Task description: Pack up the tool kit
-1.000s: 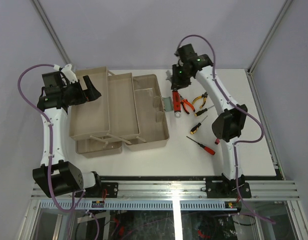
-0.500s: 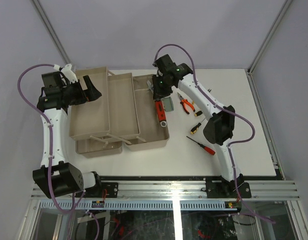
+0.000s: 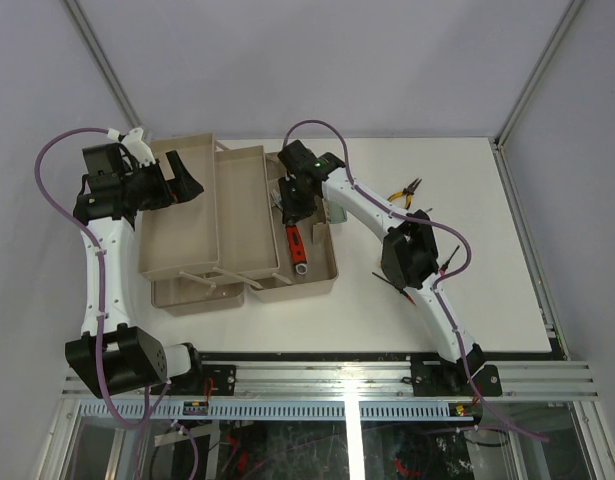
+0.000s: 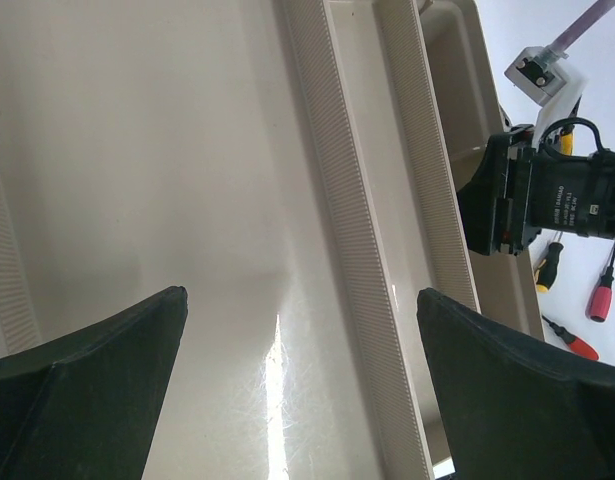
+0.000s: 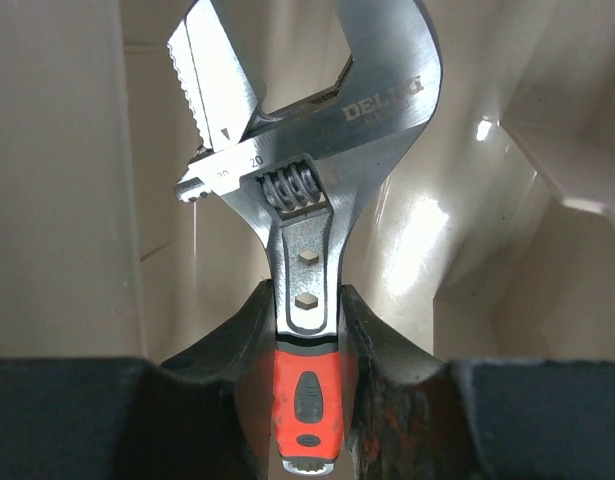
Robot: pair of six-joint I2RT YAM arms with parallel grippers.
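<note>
Right gripper (image 3: 292, 215) is shown in the top view closed narrowly on the wrench (image 3: 295, 248), whose red handle is visible over the right compartment of the toolbox (image 3: 319, 262). The left gripper (image 3: 190, 178) is held wide apart over the left tray (image 3: 177, 240). Pliers (image 3: 404, 193) are laid on the table (image 3: 487, 250), well apart from the toolbox.

In the left wrist view, the two fingers (image 4: 87, 370) are spread wide above the tray floor. Screwdrivers (image 4: 599, 292) are seen on the table beyond the toolbox edge.

In the right wrist view, the wrench is clamped at the neck, where steel meets red handle. Its open head is pointed away from the camera, into the beige compartment.
</note>
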